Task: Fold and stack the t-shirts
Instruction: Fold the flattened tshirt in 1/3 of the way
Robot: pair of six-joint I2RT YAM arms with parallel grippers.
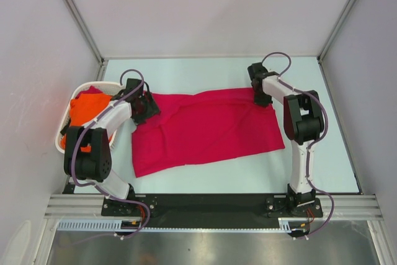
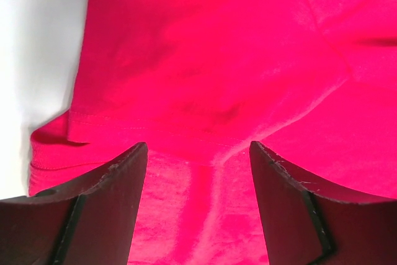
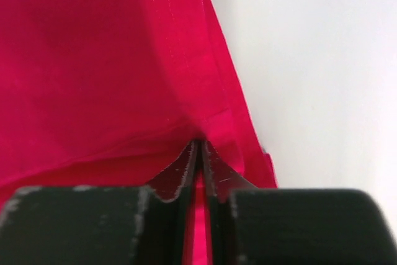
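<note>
Orange shirt [image 1: 84,113] heaped in basket [image 1: 60,143], near left, not folded. Crimson shirt [image 1: 205,131] spread mid-table, nothing stacked. Left gripper [image 2: 198,150] over its left edge, jaws apart, empty. Right gripper [image 3: 200,147] clamped on far-right corner. Shirt's far side looks folded over.

The orange shirt [image 1: 84,113] lies bunched in the basket [image 1: 59,143], partly behind the left arm [image 1: 111,116]. Both wrist views cut the red shirt [image 2: 217,60] off at their edges.
</note>
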